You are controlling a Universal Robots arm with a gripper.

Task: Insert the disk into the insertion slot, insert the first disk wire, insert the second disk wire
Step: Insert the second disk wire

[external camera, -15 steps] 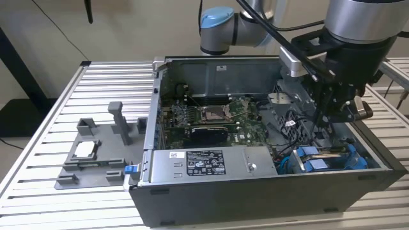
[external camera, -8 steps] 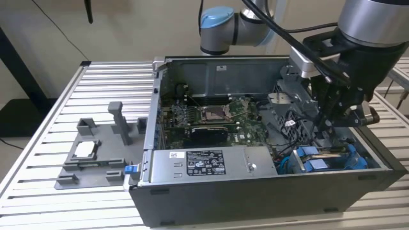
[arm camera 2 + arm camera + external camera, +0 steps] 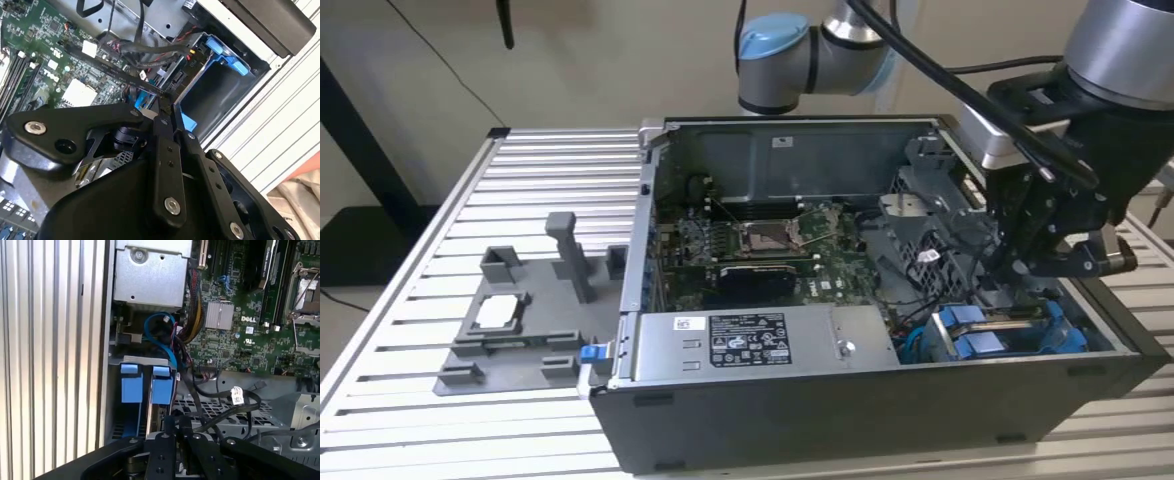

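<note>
The black gripper (image 3: 1047, 262) hangs just above the blue-framed silver-grey disk (image 3: 1001, 335), which stands on edge in the grey sheet-metal insertion slot (image 3: 1098, 330) at the black computer case's (image 3: 854, 415) corner. Its long axis runs along the case wall. The jaws stand almost shut.

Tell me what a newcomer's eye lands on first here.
The open black computer case on the slatted metal table, its green motherboard exposed. At the exterior view's right, the black gripper reaches into the case above bright blue plastic carrier tabs; a grey plastic fixture with upright posts sits left.
</note>
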